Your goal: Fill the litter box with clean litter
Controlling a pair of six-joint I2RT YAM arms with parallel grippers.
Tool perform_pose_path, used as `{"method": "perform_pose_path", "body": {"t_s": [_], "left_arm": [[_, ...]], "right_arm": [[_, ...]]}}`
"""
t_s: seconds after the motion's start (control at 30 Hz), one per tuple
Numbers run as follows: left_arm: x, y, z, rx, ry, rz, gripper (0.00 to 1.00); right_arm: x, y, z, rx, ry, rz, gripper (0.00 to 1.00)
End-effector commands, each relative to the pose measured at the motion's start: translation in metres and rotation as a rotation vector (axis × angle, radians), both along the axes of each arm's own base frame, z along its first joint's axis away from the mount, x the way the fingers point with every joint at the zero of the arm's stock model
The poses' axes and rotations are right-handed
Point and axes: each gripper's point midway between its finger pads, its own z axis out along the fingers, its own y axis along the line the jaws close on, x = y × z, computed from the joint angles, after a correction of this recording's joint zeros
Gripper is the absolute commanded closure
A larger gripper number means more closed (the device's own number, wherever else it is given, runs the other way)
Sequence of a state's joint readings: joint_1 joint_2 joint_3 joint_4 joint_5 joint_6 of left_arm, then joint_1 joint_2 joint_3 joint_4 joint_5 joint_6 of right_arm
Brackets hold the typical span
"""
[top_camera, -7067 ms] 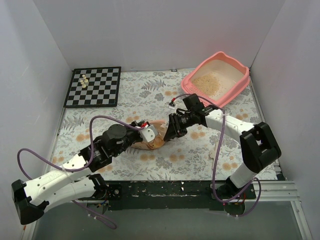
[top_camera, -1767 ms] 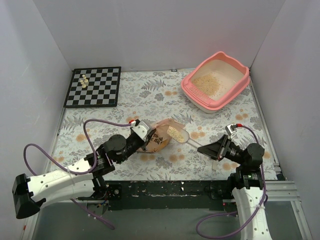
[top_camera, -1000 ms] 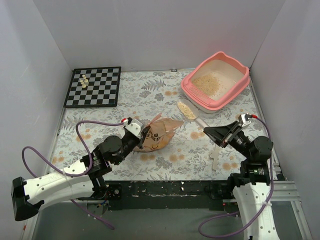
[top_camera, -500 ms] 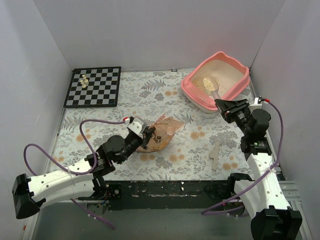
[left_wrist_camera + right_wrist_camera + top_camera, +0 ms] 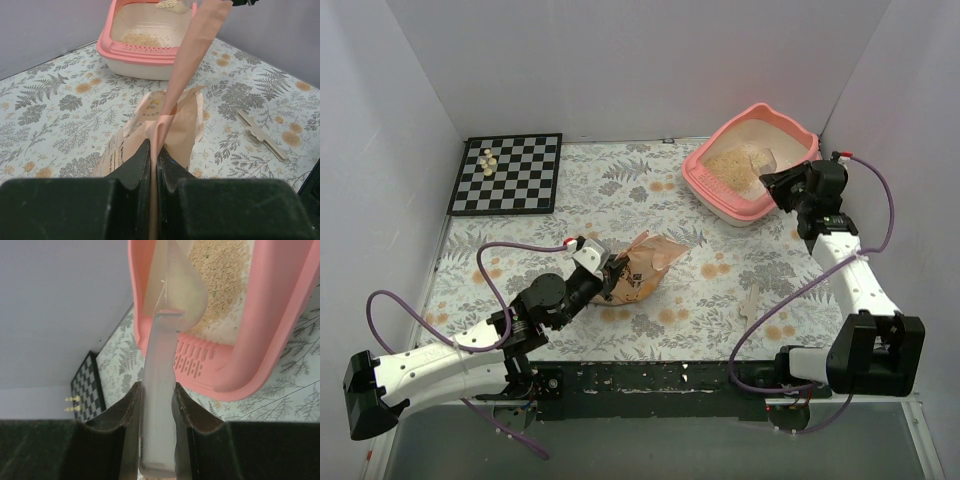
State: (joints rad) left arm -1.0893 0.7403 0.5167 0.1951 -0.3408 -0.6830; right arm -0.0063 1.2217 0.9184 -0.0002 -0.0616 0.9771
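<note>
My right gripper (image 5: 157, 390) has carried the clear plastic scoop (image 5: 161, 340) up to the pink litter box (image 5: 705, 192) in the upper right of the overhead view. A second ago the loaded scoop was still over the floral tabletop, between the bag and the box. Now its bowl hangs inside the rim, above the clean litter (image 5: 730, 165) already lying on the tray floor. My right jaws are clamped on either side of the scoop's flat handle.

From the wrist view I cannot tell whether the bowl has emptied. It looks pale and tilted, so I judge that this load is being tipped out or is about to be.

My left gripper (image 5: 153, 147) has barely moved. Its jaws are pinched tight on the upper flap of the peach paper bag (image 5: 645, 265), holding the mouth up at lower centre.

The litter covers only part of the box floor, so I expect more trips back to the bag.
</note>
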Motion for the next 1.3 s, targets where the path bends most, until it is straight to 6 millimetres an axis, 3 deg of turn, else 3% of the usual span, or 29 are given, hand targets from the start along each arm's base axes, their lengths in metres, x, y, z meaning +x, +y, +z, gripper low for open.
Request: {"method": "perform_pose_path", "body": {"t_s": [0.0, 0.23, 0.53, 0.87, 1.03, 1.27], "left_arm": [[-0.006, -0.003, 0.017, -0.041, -0.045, -0.036, 1.00], [-0.009, -0.005, 0.012, -0.033, -0.037, -0.056, 1.00], [-0.009, -0.004, 0.009, -0.003, -0.033, -0.056, 1.00], [-0.009, -0.002, 0.011, 0.000, -0.038, -0.053, 1.00], [-0.008, -0.006, 0.010, 0.039, -0.041, -0.067, 1.00], [-0.007, -0.008, 0.020, 0.007, -0.067, -0.067, 1.00]], "right_arm": [[0.016, -0.009, 0.012, -0.185, 0.035, -0.015, 0.99], [0.031, 0.003, -0.003, -0.321, 0.219, 0.074, 0.99], [0.045, 0.012, 0.021, -0.561, 0.356, 0.150, 0.99], [0.023, 0.006, 0.039, -0.672, 0.419, 0.236, 0.99], [-0.012, 0.042, 0.078, -0.609, 0.270, 0.453, 0.99], [-0.117, 0.103, 0.121, -0.450, 0.053, 0.862, 0.99]]}}
